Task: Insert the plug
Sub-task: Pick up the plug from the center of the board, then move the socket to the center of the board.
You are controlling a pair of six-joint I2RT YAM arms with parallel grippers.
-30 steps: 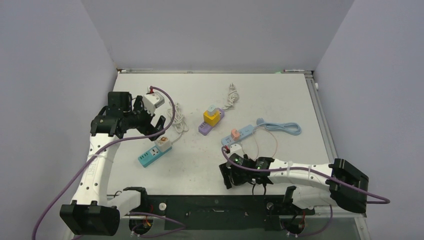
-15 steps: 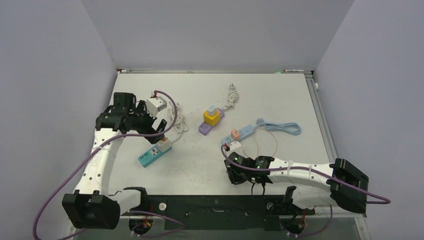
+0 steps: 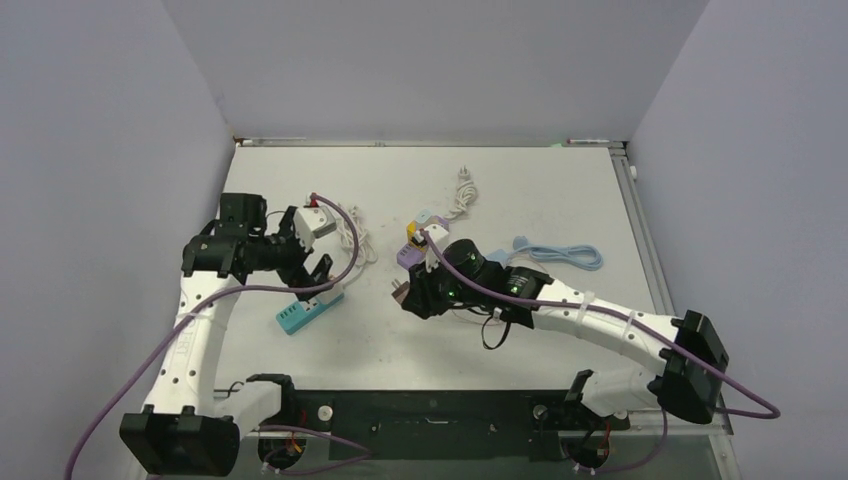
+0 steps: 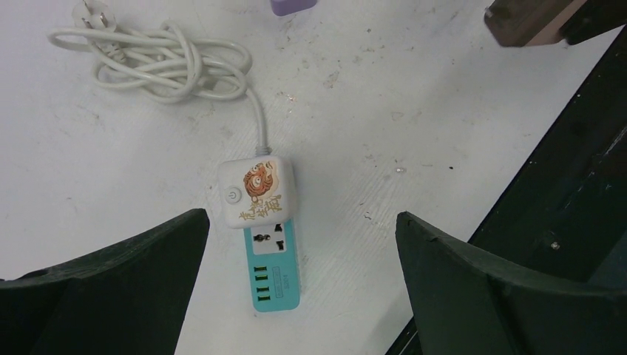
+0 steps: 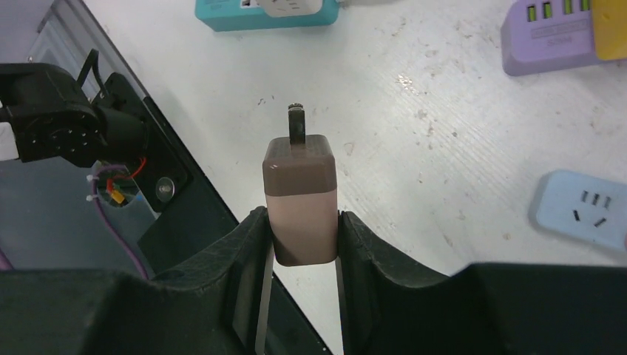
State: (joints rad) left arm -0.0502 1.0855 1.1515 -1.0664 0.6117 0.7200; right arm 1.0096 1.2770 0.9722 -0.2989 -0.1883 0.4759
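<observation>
Misalignment threatens: your right hand clamps the brown plug above the surface, near the teal strip; a tilted approach could jam its prongs. Your left hand hangs released over that strip.

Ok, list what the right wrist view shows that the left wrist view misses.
Right wrist only: the right gripper shut on the brown plug, prongs pointing away, and a light blue socket. Left wrist only: the open left gripper and a coiled white cable. Both: the teal power strip, the plug itself and part of a purple strip.
</observation>
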